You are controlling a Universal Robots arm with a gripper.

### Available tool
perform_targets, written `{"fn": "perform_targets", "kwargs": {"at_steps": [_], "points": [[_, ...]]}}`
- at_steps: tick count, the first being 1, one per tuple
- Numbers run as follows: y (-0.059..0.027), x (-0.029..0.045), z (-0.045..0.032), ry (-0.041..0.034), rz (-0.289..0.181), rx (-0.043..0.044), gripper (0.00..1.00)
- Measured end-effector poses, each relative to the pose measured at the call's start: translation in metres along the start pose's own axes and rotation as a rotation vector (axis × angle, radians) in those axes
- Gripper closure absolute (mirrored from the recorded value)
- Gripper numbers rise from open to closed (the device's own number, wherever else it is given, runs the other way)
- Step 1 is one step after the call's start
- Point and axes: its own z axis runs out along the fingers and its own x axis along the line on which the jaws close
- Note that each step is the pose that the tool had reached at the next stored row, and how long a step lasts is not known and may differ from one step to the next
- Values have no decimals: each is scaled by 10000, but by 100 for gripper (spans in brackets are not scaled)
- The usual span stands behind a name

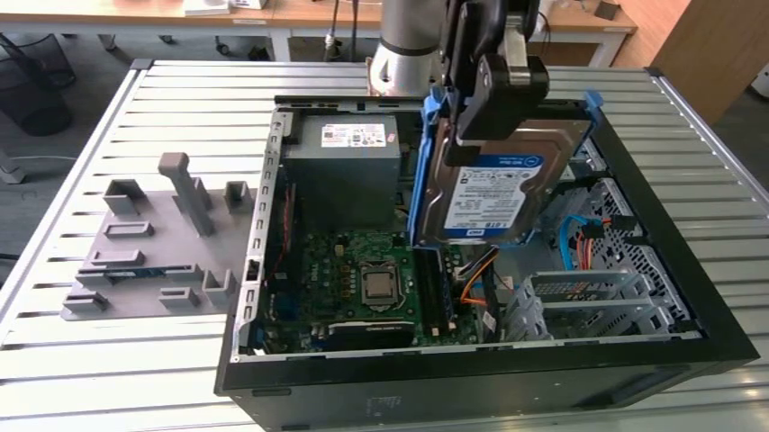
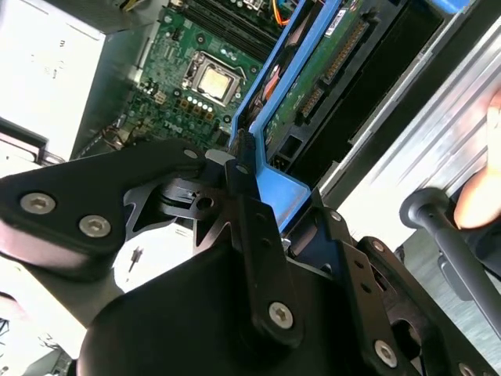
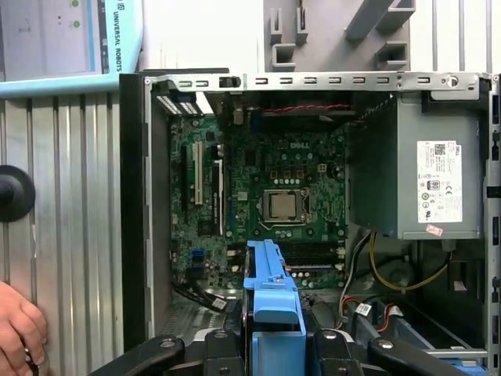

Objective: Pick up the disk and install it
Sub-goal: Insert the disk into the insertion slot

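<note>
You have the gripper (image 1: 491, 110) closed on the top edge of the disk (image 1: 493, 193). The disk hangs on edge straight below the fingers, long axis running away from them into the open computer case (image 1: 711, 301); its lower end appears not yet seated.

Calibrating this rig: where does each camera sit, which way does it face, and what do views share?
Exterior view: off the arm, looking down at the computer case on a slatted table; the arm and gripper hold the disk tilted above it.
First wrist view: on the arm, facing down into the case at the motherboard; gripper links show.
Second wrist view: on the arm, looking along the gripper past the disk.
Shared: both wrist views catch the motherboard, the disk and a person's hand.
</note>
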Motion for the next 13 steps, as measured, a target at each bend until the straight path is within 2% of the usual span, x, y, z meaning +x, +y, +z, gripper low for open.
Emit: {"fn": "perform_targets", "kwargs": {"at_steps": [5,13], "points": [[-5,123,5,2,0,0,64],[-6,138,6,1,0,0,64]]}}
